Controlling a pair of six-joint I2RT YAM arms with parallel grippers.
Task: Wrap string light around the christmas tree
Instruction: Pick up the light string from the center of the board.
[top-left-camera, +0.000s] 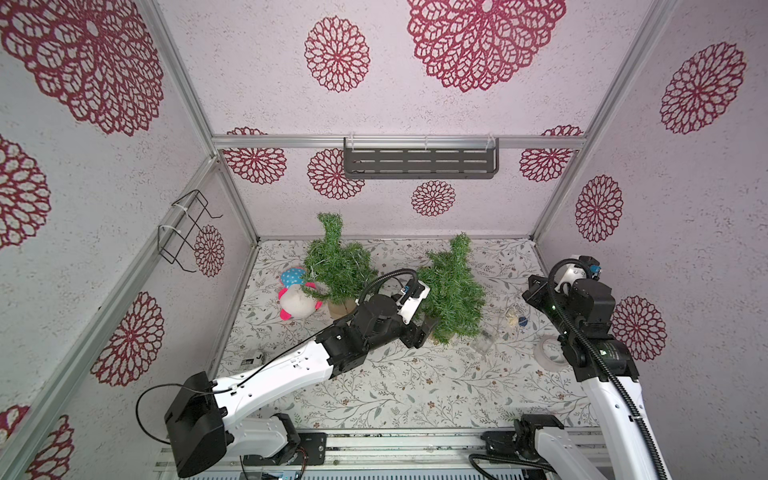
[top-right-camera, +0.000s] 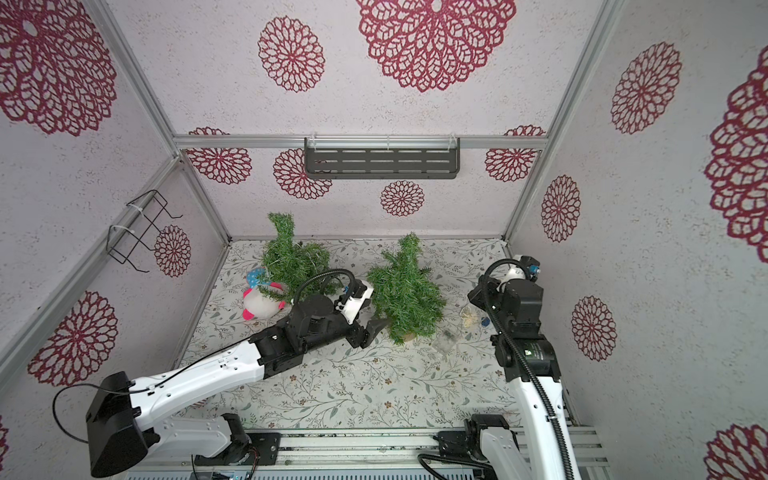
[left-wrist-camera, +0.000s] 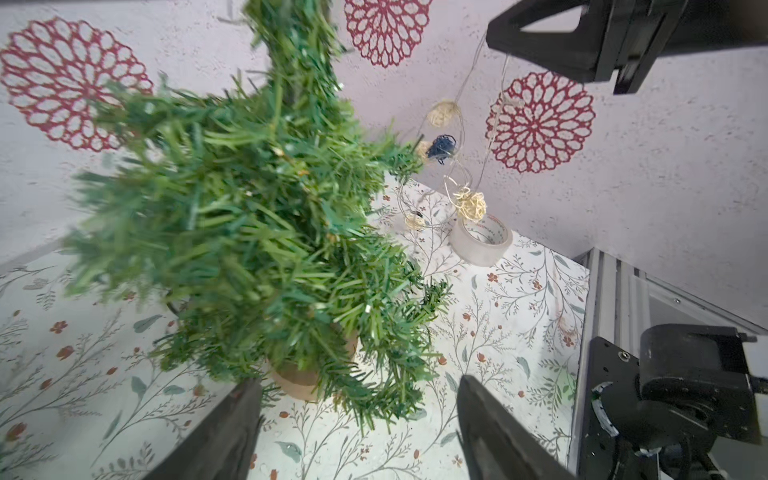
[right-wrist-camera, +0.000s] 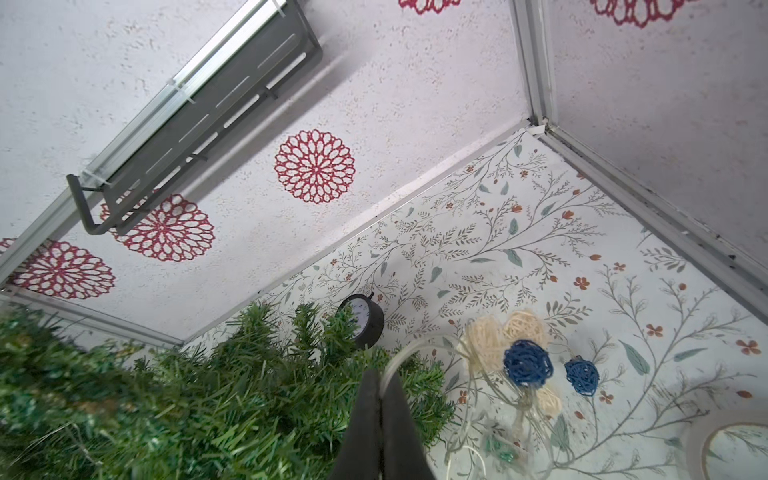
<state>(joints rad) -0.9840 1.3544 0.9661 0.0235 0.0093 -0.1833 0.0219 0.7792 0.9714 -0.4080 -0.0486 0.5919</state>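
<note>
A small green christmas tree (top-left-camera: 451, 291) in a tan pot (left-wrist-camera: 307, 374) stands mid-table. My left gripper (left-wrist-camera: 357, 395) is open beside it, well above the table, touching nothing that I can see. The string light (right-wrist-camera: 528, 361) is a clear wire with cream and blue woven balls. It hangs in a tangle to the right of the tree (left-wrist-camera: 446, 145). My right gripper (right-wrist-camera: 380, 374) is raised beside the tree and shut on the wire, which loops out from its tips.
A second tree (top-left-camera: 332, 262) and a plush toy (top-left-camera: 297, 299) stand at the back left. A tape roll (top-left-camera: 550, 353) and a clear plastic box (top-left-camera: 484, 343) lie right of the tree. A black round dial (right-wrist-camera: 361, 324) sits behind it. A shelf (top-left-camera: 419, 162) hangs on the back wall.
</note>
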